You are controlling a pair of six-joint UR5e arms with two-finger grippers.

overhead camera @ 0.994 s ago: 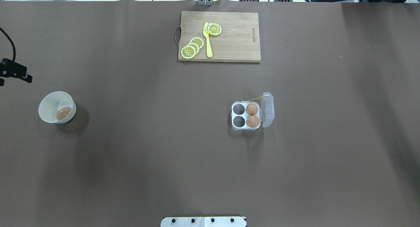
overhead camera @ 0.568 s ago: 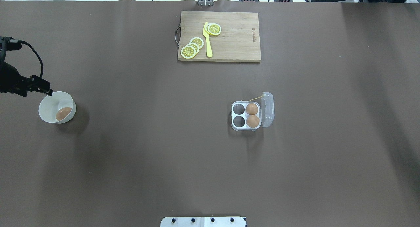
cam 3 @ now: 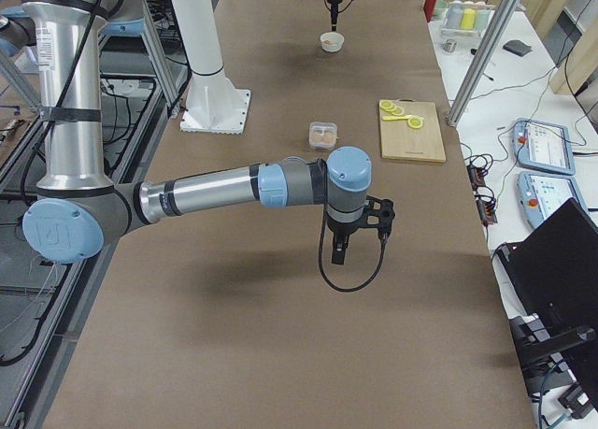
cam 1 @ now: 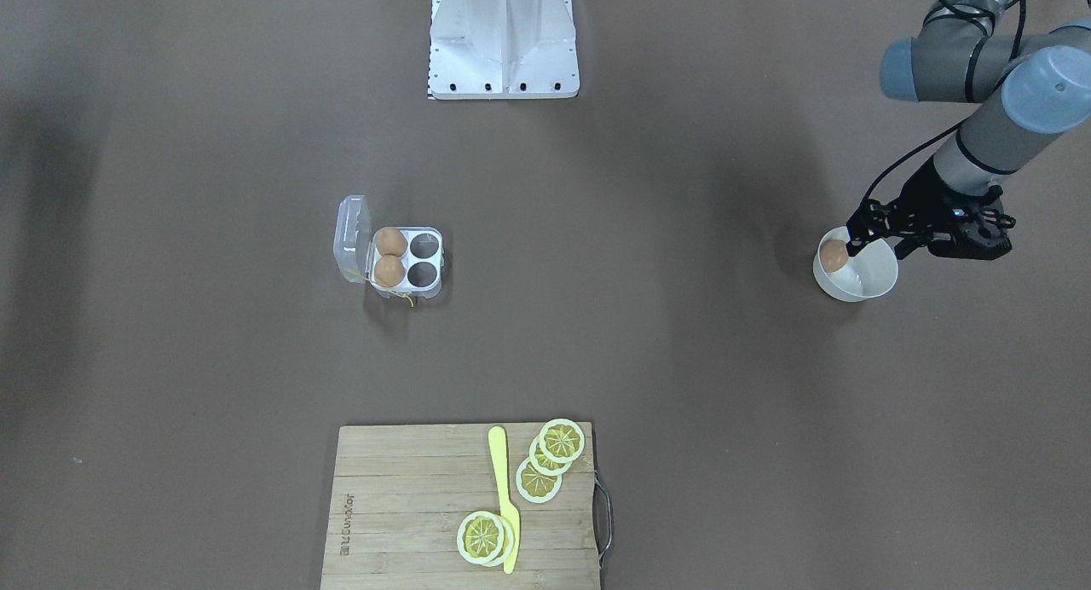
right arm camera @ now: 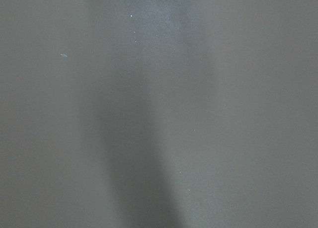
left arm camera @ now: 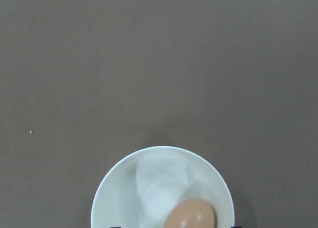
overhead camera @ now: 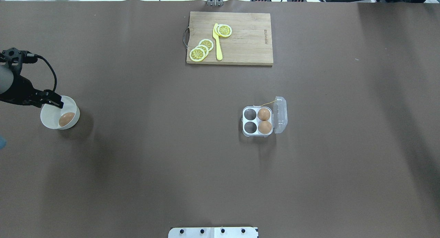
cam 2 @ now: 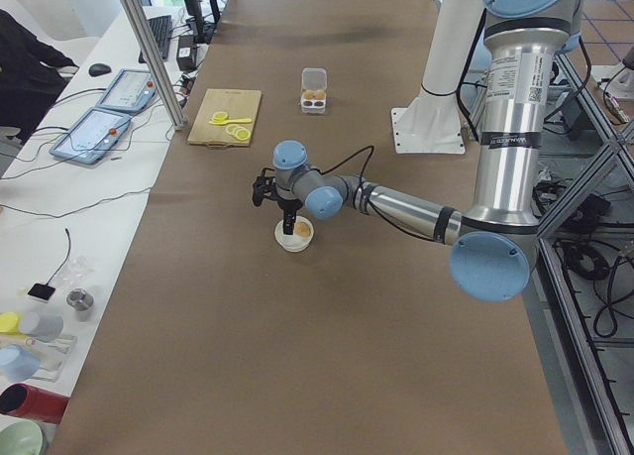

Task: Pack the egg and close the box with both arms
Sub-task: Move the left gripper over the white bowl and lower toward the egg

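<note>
A light-brown egg (overhead camera: 66, 119) lies in a white bowl (overhead camera: 51, 115) at the table's left. My left gripper (overhead camera: 56, 102) hangs open just above the bowl, jaws spread narrower than its rim; the front-facing view shows the left gripper (cam 1: 878, 242) beside the egg (cam 1: 833, 255). The left wrist view looks down on the egg (left arm camera: 190, 215) in the bowl (left arm camera: 149, 188). The clear egg carton (overhead camera: 250, 121) stands right of centre, its lid (overhead camera: 280, 114) open, with two eggs (overhead camera: 264, 114) in its right cells. My right gripper (cam 3: 338, 251) shows only in the exterior right view; I cannot tell whether it is open.
A wooden cutting board (overhead camera: 247, 38) with lemon slices (overhead camera: 197, 54) and a yellow knife (overhead camera: 218, 47) lies at the table's far side. The robot's white base (cam 1: 503, 36) stands at the near edge. The right wrist view shows only brown table.
My left gripper has moved in from the table's left edge toward the bowl and now hangs over its rim. The egg, bowl and carton have not moved.
</note>
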